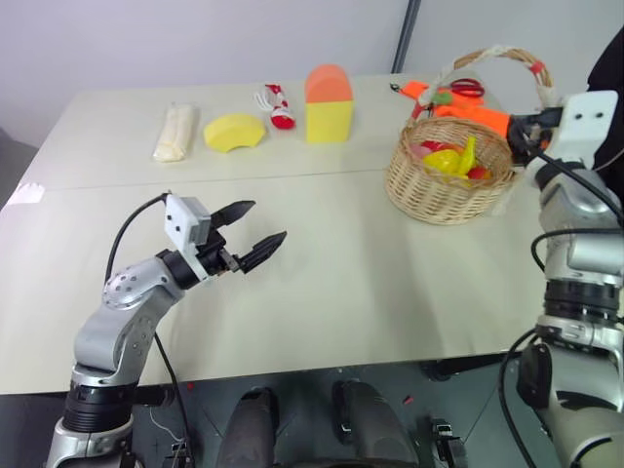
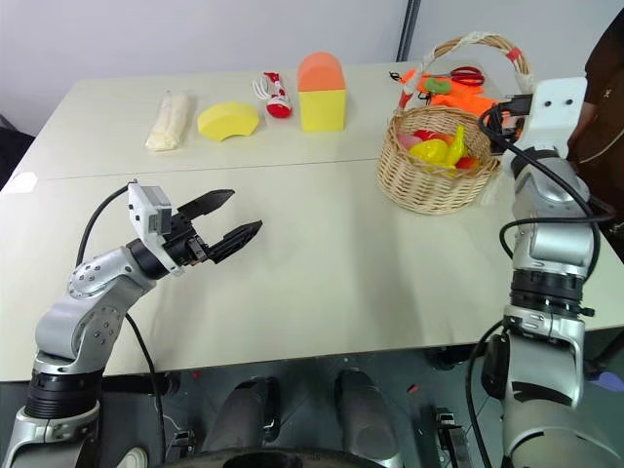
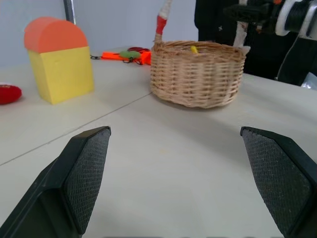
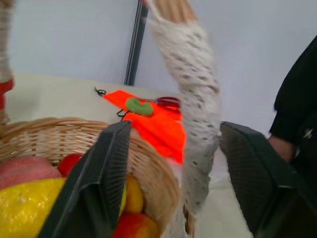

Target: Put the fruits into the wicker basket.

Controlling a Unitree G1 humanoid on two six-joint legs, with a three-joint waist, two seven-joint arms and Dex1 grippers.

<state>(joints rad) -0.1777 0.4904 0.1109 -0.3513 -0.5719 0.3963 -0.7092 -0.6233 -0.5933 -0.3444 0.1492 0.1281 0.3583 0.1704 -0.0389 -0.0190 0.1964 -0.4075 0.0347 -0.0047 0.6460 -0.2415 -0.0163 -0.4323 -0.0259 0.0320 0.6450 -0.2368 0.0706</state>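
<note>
Pale walls back a cream table (image 1: 322, 253) where a humanoid robot works at sorting toy fruit. Near the table's far right corner stands the wicker basket (image 1: 444, 190), its arched handle (image 1: 492, 56) wrapped in white cloth with red bands. Both fruits already lie inside it: the yellow lemon (image 4: 27, 208) toward the near rim and the pink peach (image 4: 22, 169) just beside it, among other red and yellow toy pieces.

At the basket's right side, level with the handle's foot, hovers the right gripper (image 4: 173, 163). Its two black fingers stand apart on either side of the cloth-wrapped handle, not pinching it. A person in dark clothing (image 2: 600, 88) stands just past the table's right edge.

Over the near left part of the table, well apart from the basket, hangs the left gripper (image 1: 252, 230), fingers spread wide with nothing between them, pointing toward the basket.

Along the far edge sit an orange-topped yellow block (image 1: 329, 103), a pale-yellow wedge (image 1: 234, 132), a small red-and-white toy (image 1: 278, 105) and a cream-coloured roll (image 1: 175, 133). An orange item (image 1: 458, 102) lies behind the basket at the far right corner.
</note>
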